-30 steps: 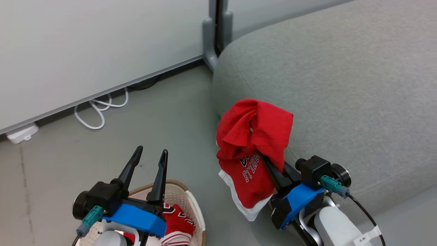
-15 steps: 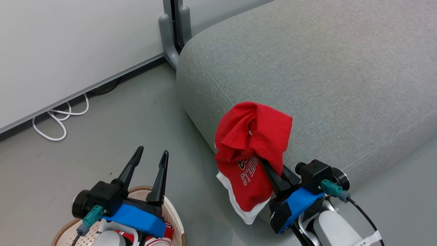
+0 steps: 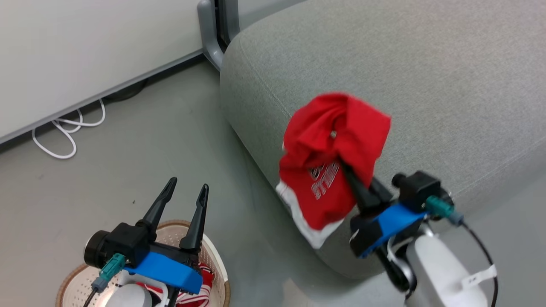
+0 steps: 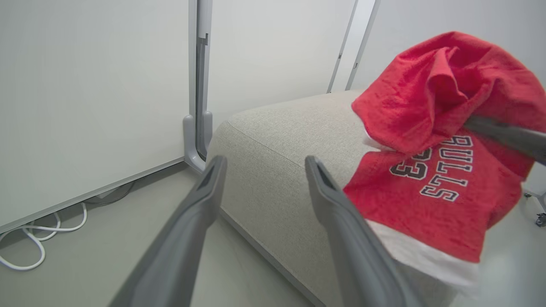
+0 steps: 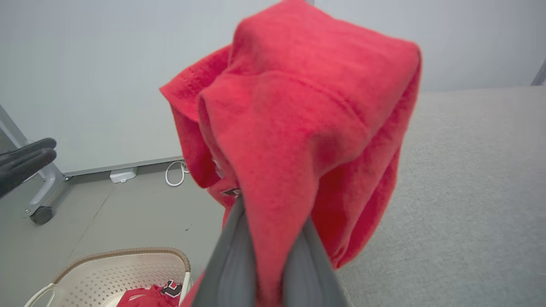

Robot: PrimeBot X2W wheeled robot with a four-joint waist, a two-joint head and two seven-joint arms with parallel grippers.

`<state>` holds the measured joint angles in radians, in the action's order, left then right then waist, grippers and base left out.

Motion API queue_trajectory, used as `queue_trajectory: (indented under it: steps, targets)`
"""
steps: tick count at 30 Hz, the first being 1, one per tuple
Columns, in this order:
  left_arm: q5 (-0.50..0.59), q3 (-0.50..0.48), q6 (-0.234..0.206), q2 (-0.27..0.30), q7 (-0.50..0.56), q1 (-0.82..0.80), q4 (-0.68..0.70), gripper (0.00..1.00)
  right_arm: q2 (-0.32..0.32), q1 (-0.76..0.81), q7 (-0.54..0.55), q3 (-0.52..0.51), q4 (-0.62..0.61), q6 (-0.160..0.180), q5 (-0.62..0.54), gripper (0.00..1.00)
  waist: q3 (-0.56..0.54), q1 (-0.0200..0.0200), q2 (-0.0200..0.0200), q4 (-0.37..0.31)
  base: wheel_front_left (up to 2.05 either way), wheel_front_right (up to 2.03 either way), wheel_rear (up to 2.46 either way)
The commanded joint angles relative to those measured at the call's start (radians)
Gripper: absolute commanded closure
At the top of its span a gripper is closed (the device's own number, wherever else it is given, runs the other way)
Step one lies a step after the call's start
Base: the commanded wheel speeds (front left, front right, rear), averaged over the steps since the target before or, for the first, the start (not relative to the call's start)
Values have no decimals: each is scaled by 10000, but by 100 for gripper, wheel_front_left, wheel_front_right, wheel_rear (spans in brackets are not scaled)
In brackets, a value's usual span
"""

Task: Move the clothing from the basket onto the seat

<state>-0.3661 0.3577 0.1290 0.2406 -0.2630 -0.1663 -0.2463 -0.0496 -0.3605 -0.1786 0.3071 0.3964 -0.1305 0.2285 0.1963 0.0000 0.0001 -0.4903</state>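
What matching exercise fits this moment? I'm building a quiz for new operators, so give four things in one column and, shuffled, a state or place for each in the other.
Column one
1. left pincer
2. right pincer
3. basket
4. white cable

Column two
A. looped on the floor at the foot of the wall
B. shut on a red garment
C. open, holding nothing
D. has red clothing inside

Pairs: 1-C, 2-B, 3-D, 4-A
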Motion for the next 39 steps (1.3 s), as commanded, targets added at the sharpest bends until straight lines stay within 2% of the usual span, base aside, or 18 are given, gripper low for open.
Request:
queue_trajectory:
  steps: [1, 8, 14, 19, 24, 31, 39]
  targets:
    - [79, 11, 20, 117, -27, -205, 112, 0, -14, -416, -7, -246, -91, -5, 31, 100, 324, 0, -1, 71, 0, 0, 0]
    - [74, 367, 20, 570, -27, -694, 546, 0, -12, -2273, 86, -1534, 500, -5, 133, 100, 1469, 0, -1, 462, 0, 0, 0]
    - [125, 583, 21, 1098, -26, -1398, 1084, 0, -88, -4239, 151, -3189, 1469, -5, -553, 100, 2700, 0, -1, 1025, 0, 0, 0]
    - [278, 437, 8, 1577, 158, -1863, 1886, 0, -593, -5928, 172, -4610, 1953, -5, -744, 100, 3899, 0, -1, 1332, 0, 0, 0]
    - [481, 279, -62, 2074, 517, -2062, 2855, 0, -1120, -7405, 173, -6069, 2581, -5, -345, 100, 4894, 0, -1, 1502, 0, 0, 0]
    - [782, 177, -278, 2527, 1049, -2281, 3955, 0, -1694, -8264, 194, -7507, 3764, -5, -816, 100, 5797, 0, -1, 1661, 0, 0, 0]
    - [836, 170, -398, 2622, 1224, -2354, 4472, 0, -1661, -8252, -306, -8598, 4928, -5, -1307, 100, 6057, 0, -1, 1864, 0, 0, 0]
